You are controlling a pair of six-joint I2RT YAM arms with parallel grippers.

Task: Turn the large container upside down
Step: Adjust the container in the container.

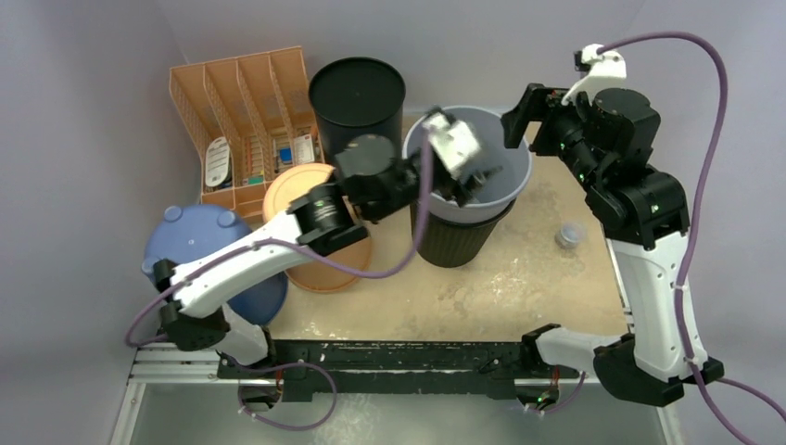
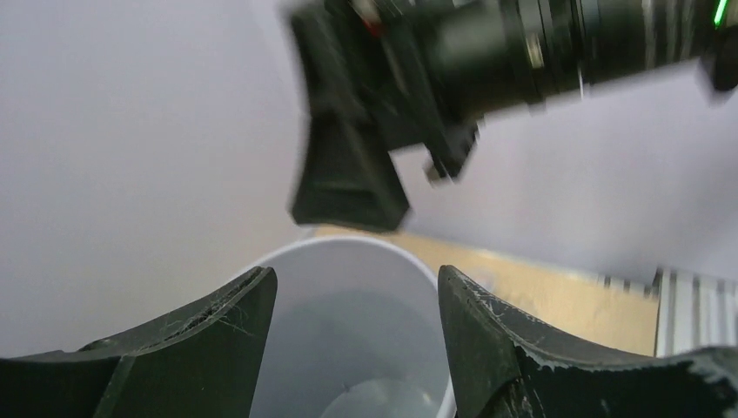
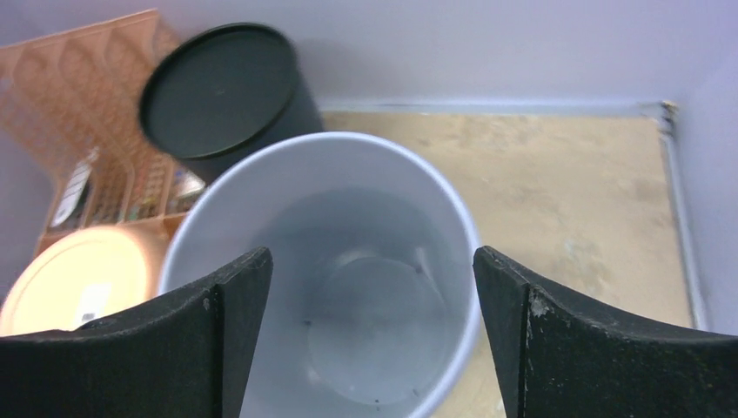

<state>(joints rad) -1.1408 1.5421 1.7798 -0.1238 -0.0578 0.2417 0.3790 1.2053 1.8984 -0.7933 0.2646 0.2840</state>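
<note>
Your left claw (image 2: 355, 280) stands open, with the mouth of the grey container (image 2: 348, 305) just below, between its fingers. Your right claw (image 3: 372, 259) gapes wide above that same mouth.

text readable: none | labels (image 1: 217, 162) in orange organizer (image 1: 232, 88): too small to read

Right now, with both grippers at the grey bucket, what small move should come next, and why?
Probably lower the right gripper onto the rim of the grey bucket and close on it. The bucket stands mouth up on a black ribbed bin, and nothing holds it: the right gripper and the left gripper are both open at its mouth, so a grip has to come before any flip.
</note>
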